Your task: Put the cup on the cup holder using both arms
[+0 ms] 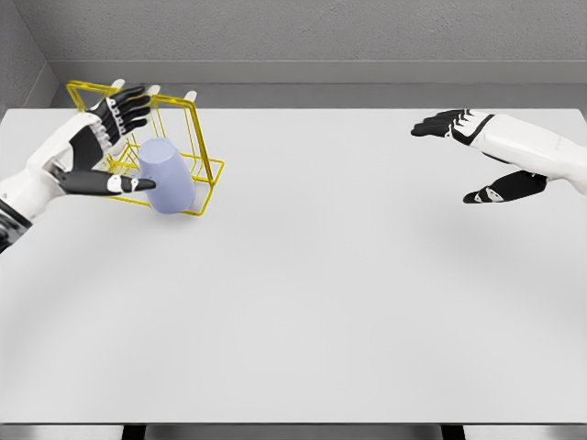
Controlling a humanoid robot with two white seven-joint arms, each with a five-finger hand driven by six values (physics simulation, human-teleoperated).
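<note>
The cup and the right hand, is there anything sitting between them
Yes, the right side of the yellow wire cup holder. In the head view only bare white table lies between that and the open right hand.

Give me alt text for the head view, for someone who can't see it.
A pale blue cup sits in a yellow wire cup holder beside the open left robot hand. The open right robot hand hovers far across the white table.

A plain white table (321, 302) is seen filling most of the frame. A yellow wire cup holder (188, 137) is set on it at upper left, with a pale lavender cup (167, 176) mounted tilted within it.
</note>
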